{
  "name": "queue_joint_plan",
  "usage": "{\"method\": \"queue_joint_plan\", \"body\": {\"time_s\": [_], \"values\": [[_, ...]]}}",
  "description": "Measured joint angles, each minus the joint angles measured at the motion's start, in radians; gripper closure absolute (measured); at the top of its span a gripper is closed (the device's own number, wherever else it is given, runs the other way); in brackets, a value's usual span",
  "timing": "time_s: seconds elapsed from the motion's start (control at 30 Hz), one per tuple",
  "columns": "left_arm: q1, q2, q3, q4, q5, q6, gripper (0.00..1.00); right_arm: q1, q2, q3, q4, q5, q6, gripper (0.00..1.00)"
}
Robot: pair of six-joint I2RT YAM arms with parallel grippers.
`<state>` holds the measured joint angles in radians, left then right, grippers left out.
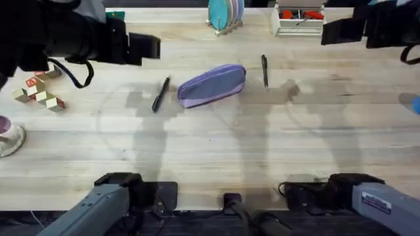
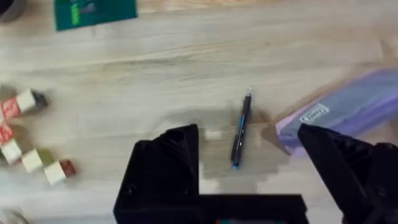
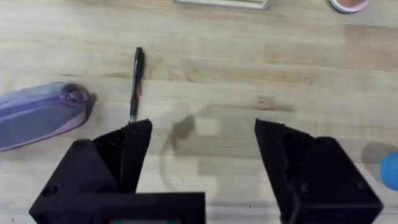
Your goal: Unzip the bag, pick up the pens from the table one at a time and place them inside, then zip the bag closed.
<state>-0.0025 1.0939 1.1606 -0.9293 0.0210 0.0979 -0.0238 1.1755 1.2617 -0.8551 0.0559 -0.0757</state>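
The lavender bag (image 1: 211, 84) lies at the middle of the table (image 1: 210, 144), its zipper looking shut. One black pen (image 1: 161, 94) lies just left of it and another pen (image 1: 264, 70) just right of it. My left gripper (image 1: 147, 47) hangs high over the table, back and left of the left pen. In its wrist view the left gripper (image 2: 249, 162) is open above the pen (image 2: 240, 129), with the bag (image 2: 348, 109) beside it. My right gripper (image 1: 331, 31) hovers at the far right. In its wrist view the right gripper (image 3: 202, 149) is open and holds nothing, near the pen (image 3: 136, 84) and the bag (image 3: 40, 115).
Wooden blocks (image 1: 39, 92) sit at the left, with a pale cup (image 1: 6, 134) at the left edge. A rack of discs (image 1: 225, 13) and a white tray with red tools (image 1: 300, 18) stand at the back. A blue object (image 1: 413, 103) pokes in at the right edge.
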Motion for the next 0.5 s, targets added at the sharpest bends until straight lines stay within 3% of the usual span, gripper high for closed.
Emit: {"method": "queue_joint_plan", "body": {"time_s": [0.1,0.2,0.3,0.5], "values": [[0.000,0.000,0.000,-0.026,0.077,0.143,0.007,0.000,0.000,0.000,0.000,0.000,0.000,0.005],[0.000,0.000,0.000,-0.073,0.200,0.340,0.007,0.000,0.000,0.000,0.000,0.000,0.000,0.005],[-0.001,0.000,0.000,-0.109,0.296,0.493,0.007,0.000,0.000,0.000,0.000,0.000,0.000,0.005],[-0.002,0.006,0.000,-0.134,0.381,0.639,0.007,0.000,0.000,0.000,0.000,0.000,0.000,0.006]]}}
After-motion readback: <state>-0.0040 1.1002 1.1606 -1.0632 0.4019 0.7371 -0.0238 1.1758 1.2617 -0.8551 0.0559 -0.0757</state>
